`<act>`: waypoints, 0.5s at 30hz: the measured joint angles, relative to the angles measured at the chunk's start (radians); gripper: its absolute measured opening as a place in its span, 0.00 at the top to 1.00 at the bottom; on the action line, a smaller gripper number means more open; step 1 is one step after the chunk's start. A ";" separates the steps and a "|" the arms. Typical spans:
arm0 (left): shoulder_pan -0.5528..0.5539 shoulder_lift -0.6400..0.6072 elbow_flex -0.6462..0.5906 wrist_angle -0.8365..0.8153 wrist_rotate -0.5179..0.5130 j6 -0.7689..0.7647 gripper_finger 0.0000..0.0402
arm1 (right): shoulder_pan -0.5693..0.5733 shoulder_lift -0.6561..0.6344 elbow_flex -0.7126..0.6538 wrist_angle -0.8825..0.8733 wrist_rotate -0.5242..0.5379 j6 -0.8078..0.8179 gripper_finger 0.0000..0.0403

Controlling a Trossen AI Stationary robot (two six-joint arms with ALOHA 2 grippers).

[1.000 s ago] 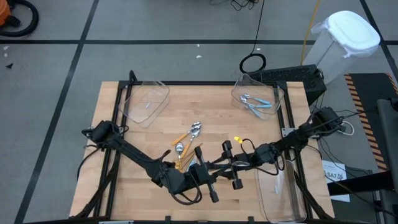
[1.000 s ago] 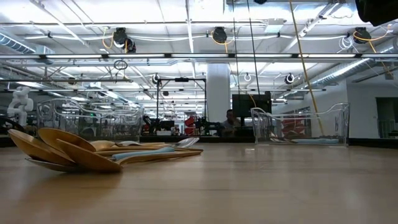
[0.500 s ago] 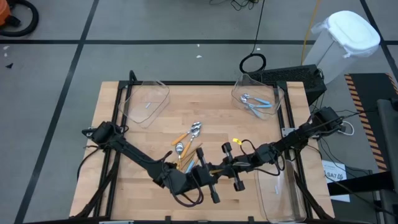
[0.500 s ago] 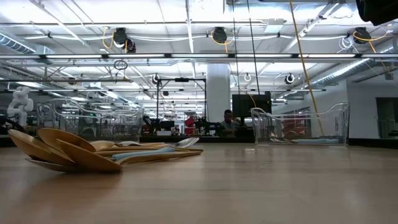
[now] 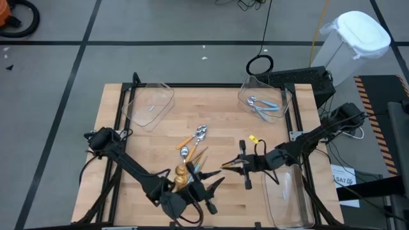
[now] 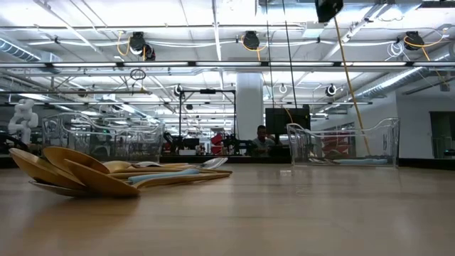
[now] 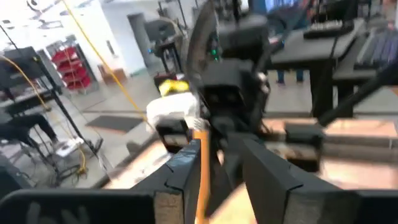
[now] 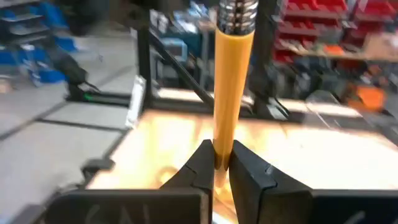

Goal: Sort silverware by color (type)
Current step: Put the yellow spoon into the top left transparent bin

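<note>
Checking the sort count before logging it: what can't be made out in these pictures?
Right wrist view: the bowl of the orange-handled spoon in the right gripper, cut off by the top edge.
Low view: how many spoons the pile holds; they overlap.

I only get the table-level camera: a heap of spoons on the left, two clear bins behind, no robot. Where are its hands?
Observer: Above your frame. The right hand is shut on an orange-handled spoon, held over the table's front middle.
Operator: And the other one?
Observer: The left hand is right next to it, fingers open, at the near end of the spoon pile.
Operator: Only two bins?
Observer: No, a third clear bin sits at the front right corner, under the right arm.
</note>
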 joint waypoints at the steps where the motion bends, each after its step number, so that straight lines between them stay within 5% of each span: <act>1: 0.001 0.000 0.000 -0.051 0.005 -0.045 0.70 | 0.000 -0.014 0.000 -0.050 0.005 0.014 0.95; 9: 0.058 0.000 0.000 -0.378 0.085 -0.380 0.69 | 0.000 -0.054 0.000 -0.324 0.052 0.131 0.95; 15: 0.093 0.007 0.000 -0.407 0.085 -0.524 0.69 | 0.000 -0.042 0.000 -0.366 0.098 0.161 0.95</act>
